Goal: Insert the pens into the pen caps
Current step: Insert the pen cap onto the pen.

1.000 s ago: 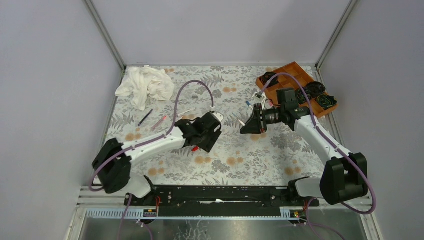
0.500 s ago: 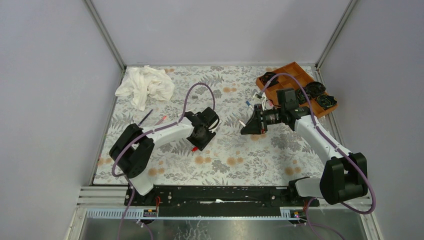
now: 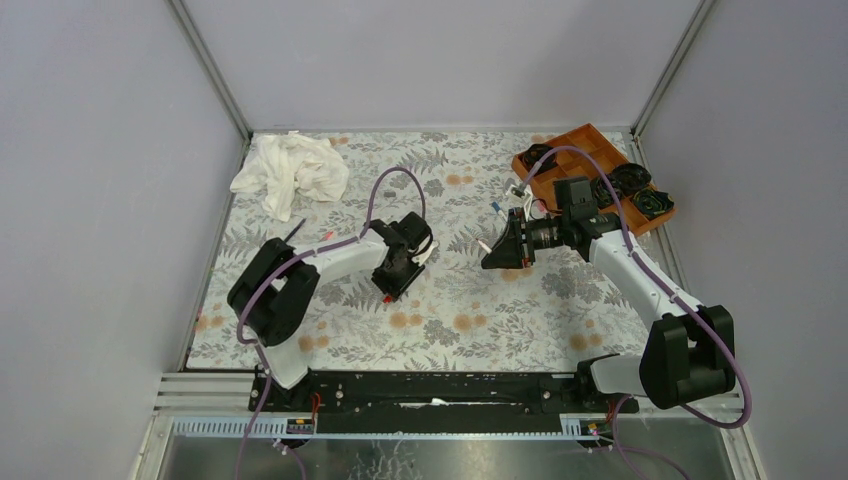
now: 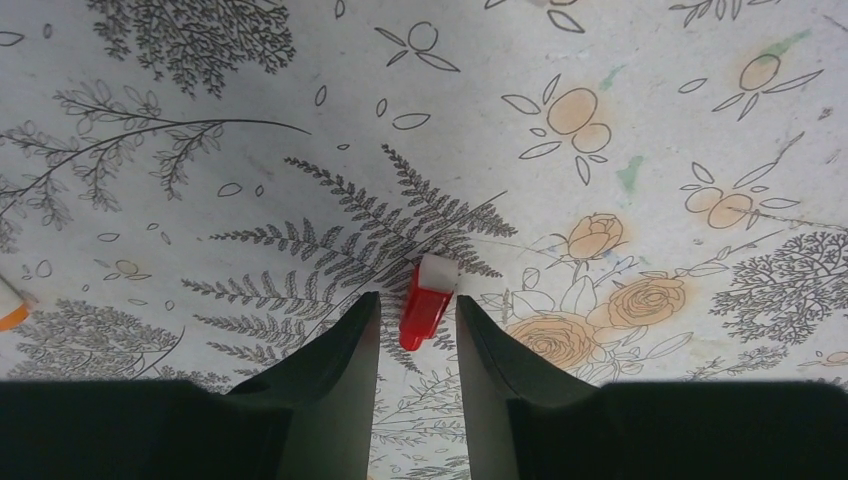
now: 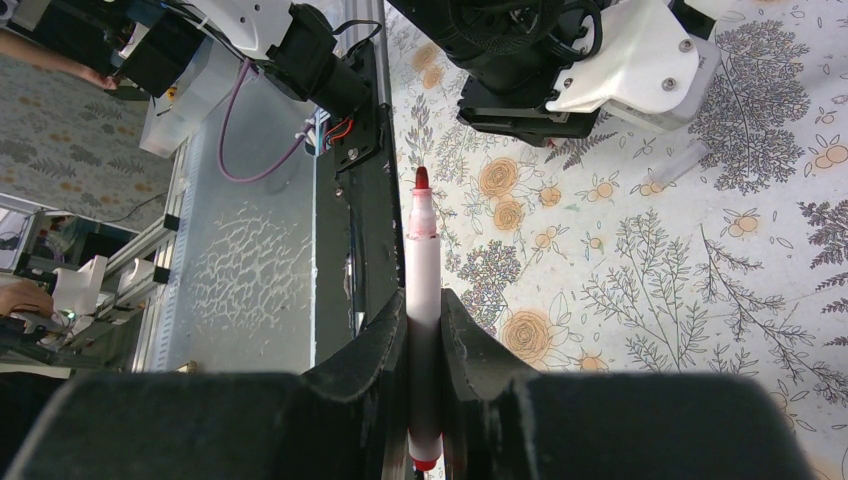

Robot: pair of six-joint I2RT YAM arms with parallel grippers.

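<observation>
Down low, the left gripper [image 4: 417, 300], jaws spread, straddles the red cap [image 4: 424, 305] lying on the floral tablecloth [image 3: 470, 310]. The cap sits skewed, so I'd say closing could squirt it sideways. The right gripper [image 5: 425, 298] clamps the red-tipped pen [image 5: 422, 240] aloft. Plain grey walls [image 3: 430, 60] stand beyond.
</observation>
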